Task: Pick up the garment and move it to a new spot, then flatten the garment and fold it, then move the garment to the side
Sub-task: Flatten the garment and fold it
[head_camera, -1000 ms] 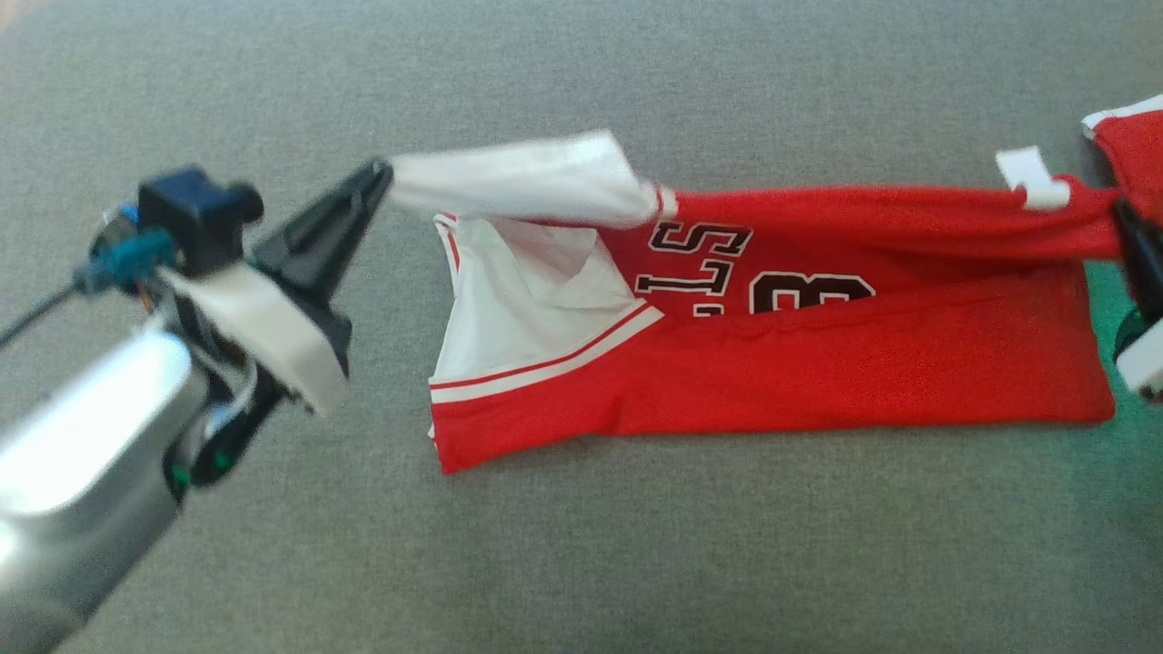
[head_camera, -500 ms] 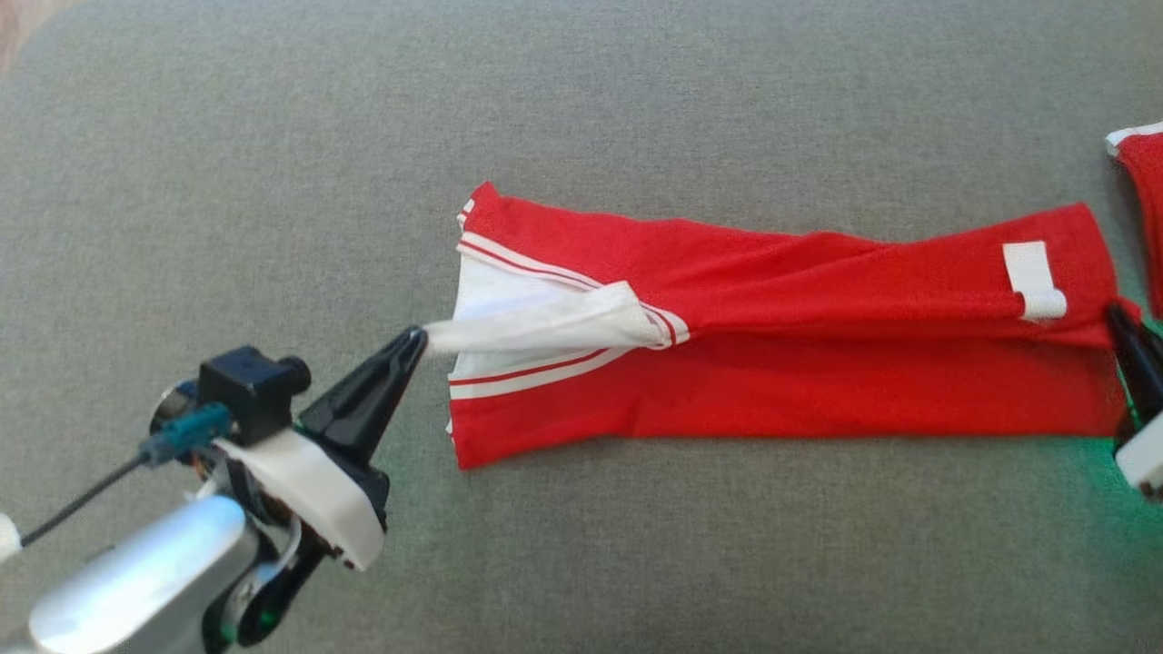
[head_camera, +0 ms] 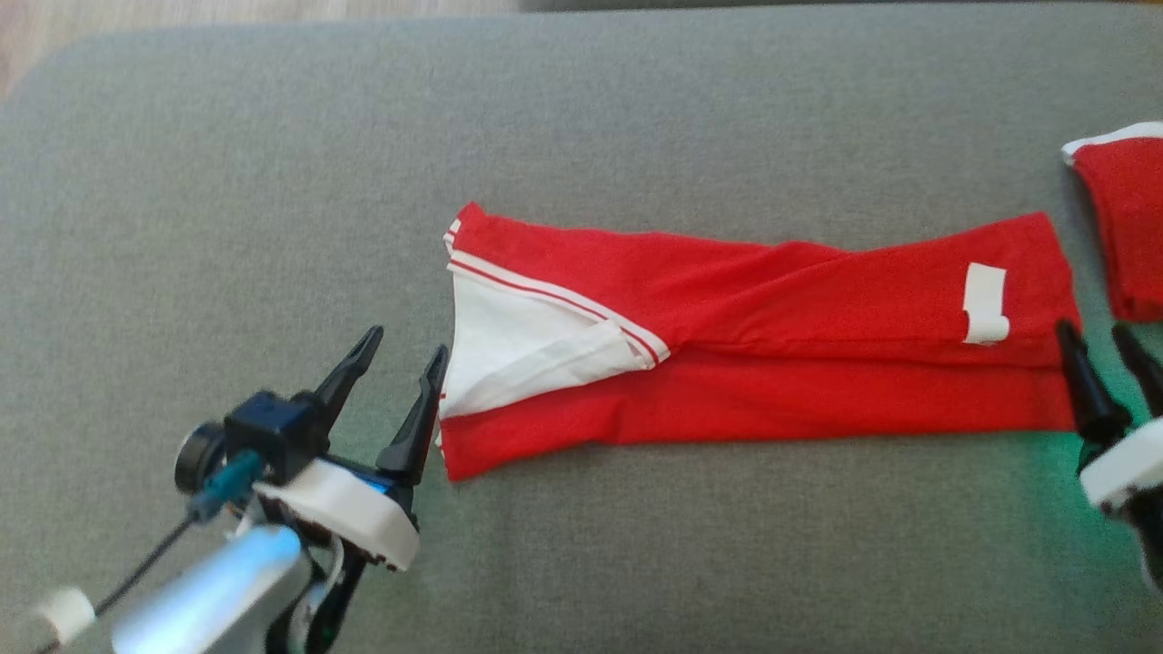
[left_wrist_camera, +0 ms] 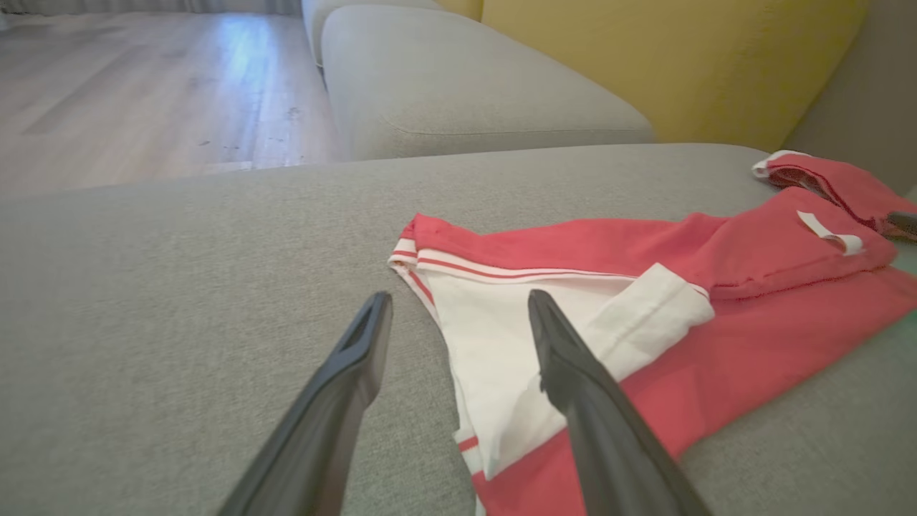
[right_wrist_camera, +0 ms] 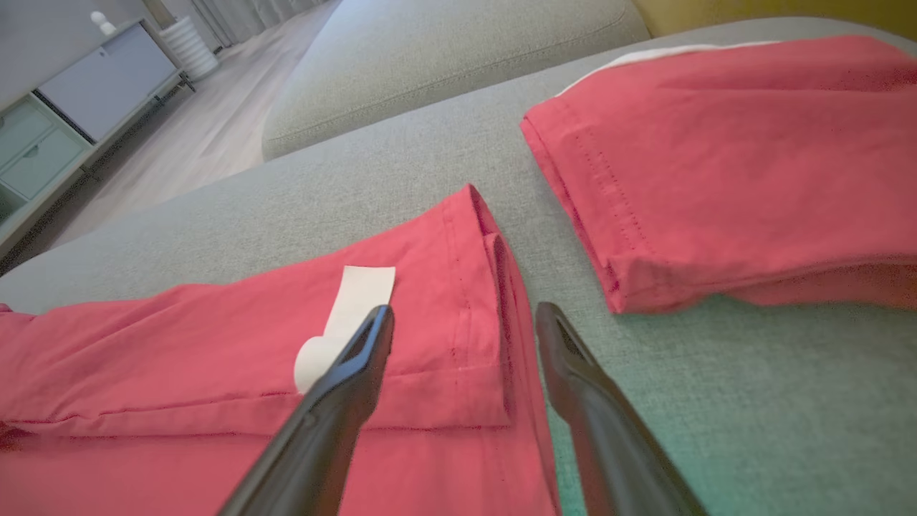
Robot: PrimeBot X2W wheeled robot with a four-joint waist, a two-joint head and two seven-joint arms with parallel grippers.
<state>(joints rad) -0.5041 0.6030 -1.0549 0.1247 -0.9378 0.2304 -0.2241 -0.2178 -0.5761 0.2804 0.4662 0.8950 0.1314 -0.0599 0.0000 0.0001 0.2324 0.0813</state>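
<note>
The garment (head_camera: 772,363), a red jersey with white trim, lies folded into a long strip across the grey sofa cushion (head_camera: 273,136). Its white sleeve panel (head_camera: 518,350) faces left and a white label (head_camera: 984,302) sits near the right end. My left gripper (head_camera: 409,341) stands open at the strip's left end, its right finger at the white edge, nothing held. In the left wrist view the open fingers (left_wrist_camera: 458,297) straddle the white edge (left_wrist_camera: 501,337). My right gripper (head_camera: 1092,329) is open at the right end; its wrist view shows the fingers (right_wrist_camera: 466,309) over the hem (right_wrist_camera: 466,287).
A second folded red piece (head_camera: 1122,227) lies at the far right, close to my right gripper, and shows large in the right wrist view (right_wrist_camera: 731,158). Beyond the cushion are another grey cushion (left_wrist_camera: 466,93), a yellow backrest (left_wrist_camera: 680,57) and wooden floor (left_wrist_camera: 143,86).
Both grippers carried the garment's far edge toward me, folding it over, then let go and opened. The jersey's lettering is now covered. The head camera also shifted.
</note>
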